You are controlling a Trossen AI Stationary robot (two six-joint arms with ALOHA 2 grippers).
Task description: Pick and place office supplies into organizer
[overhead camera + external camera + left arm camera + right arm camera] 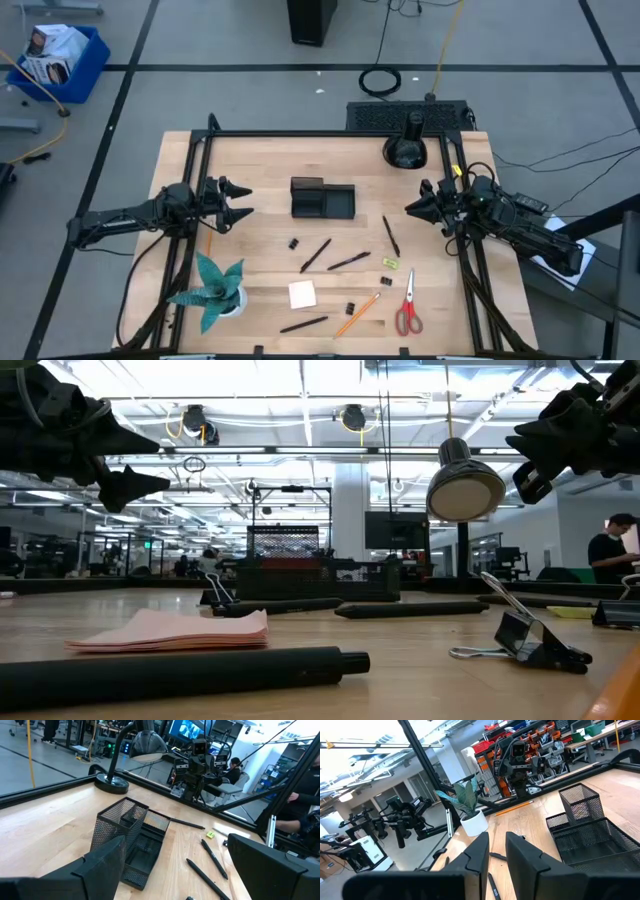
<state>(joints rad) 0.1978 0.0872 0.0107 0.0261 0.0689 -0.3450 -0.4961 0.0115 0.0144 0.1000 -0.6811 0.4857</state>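
Nearest the low camera lies a black pen (180, 672) beside the pink sticky-note pad (170, 630). Left fingers (240, 203) are spread wide and empty; right fingers (413, 207) are nearly closed, holding nothing. Between them the organizer (322, 199) sits on the bench (260, 160), with pens, pencils (357, 314) and scissors (408, 306) scattered nearer the front edge.
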